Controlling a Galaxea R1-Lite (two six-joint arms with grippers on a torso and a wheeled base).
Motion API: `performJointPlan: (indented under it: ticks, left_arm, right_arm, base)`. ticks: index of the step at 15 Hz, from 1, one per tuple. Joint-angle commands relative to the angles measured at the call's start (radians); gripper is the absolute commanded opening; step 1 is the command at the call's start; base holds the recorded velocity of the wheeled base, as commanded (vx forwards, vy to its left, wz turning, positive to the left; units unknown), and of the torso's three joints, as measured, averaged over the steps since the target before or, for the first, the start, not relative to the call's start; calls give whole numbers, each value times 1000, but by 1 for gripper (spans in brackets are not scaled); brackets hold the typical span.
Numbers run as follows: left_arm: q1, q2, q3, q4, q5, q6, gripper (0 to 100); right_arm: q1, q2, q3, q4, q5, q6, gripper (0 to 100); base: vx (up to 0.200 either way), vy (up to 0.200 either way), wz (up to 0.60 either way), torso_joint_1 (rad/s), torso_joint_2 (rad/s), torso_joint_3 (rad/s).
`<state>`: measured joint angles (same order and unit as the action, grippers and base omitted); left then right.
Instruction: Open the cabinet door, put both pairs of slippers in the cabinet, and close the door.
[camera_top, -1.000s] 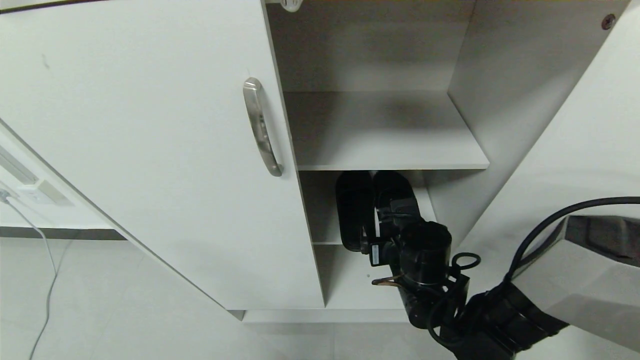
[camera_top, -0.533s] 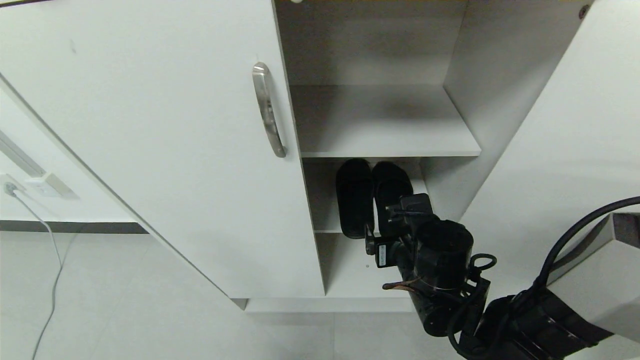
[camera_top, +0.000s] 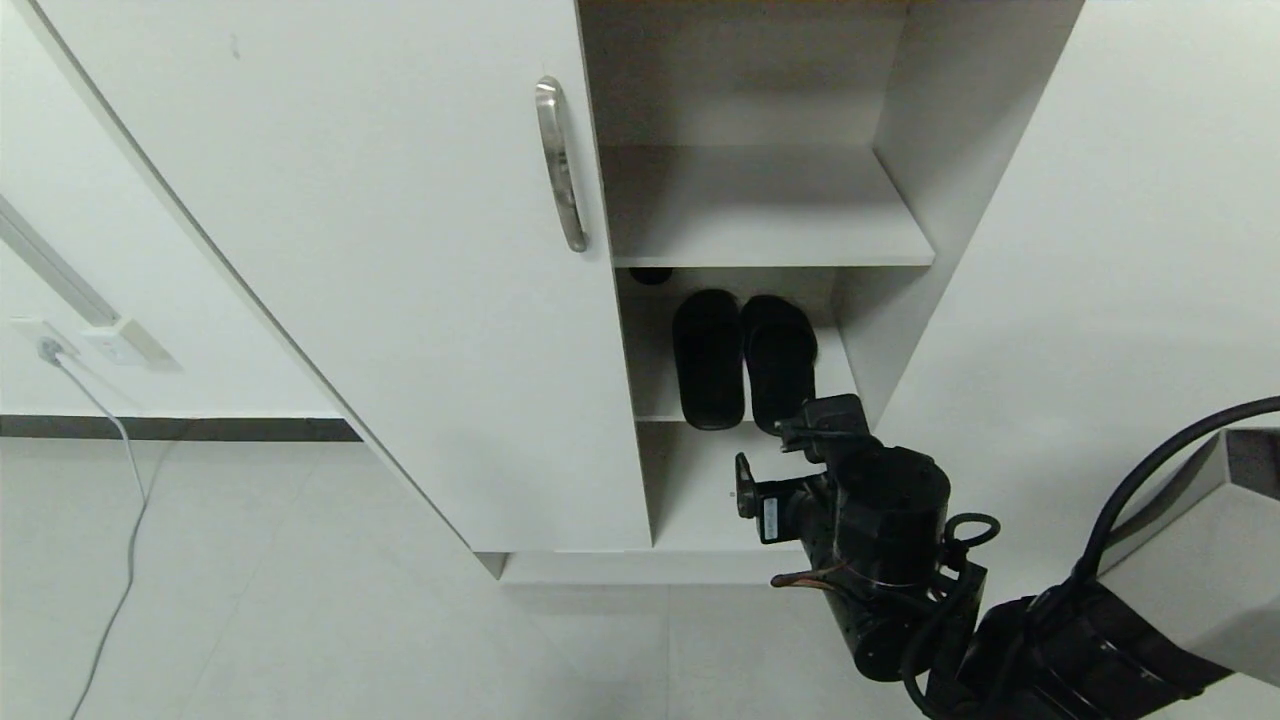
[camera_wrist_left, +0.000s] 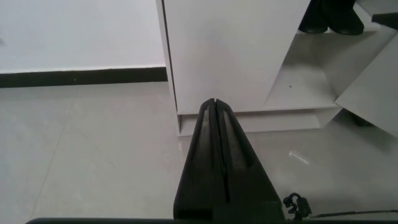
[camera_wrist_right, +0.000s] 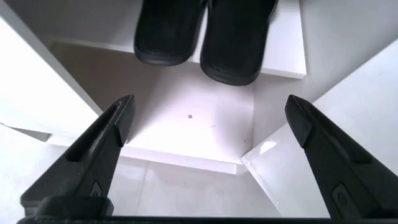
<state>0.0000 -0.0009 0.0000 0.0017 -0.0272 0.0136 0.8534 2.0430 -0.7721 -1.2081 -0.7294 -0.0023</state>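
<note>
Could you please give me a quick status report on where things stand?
Right pincer open, before bottom compartment. Left pincer shut, over floor. Black slippers paired on middle shelf. Cabinet door open.

1. Two slippers (camera_top: 745, 355) lie side by side on the middle shelf (camera_top: 652, 385) inside the cabinet (camera_top: 930, 120)
2. The left door (camera_top: 380, 250) stands left of them, the right door (camera_top: 1120, 250) on their right
3. The right end effector (camera_top: 780, 450) hangs just before that shelf's front edge
</note>
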Motion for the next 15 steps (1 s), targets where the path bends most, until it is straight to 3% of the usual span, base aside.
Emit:
performJointPlan:
  ticks: [1,9,15]
  left_arm:
    - [0,1,0,0,0,0,0]
    - [0,1,0,0,0,0,0]
    - [2,1,0,0,0,0,0]
  right_arm:
    - [1,2,2,-1,1,-1,100]
    - [1,2,10,-1,-1,-4,100]
    - [3,5,13,-1,-4,-4,100]
  base:
    - [0,0,0,0,0,0]
    - [0,0,0,0,0,0]
    - [0,0,0,4,3,168]
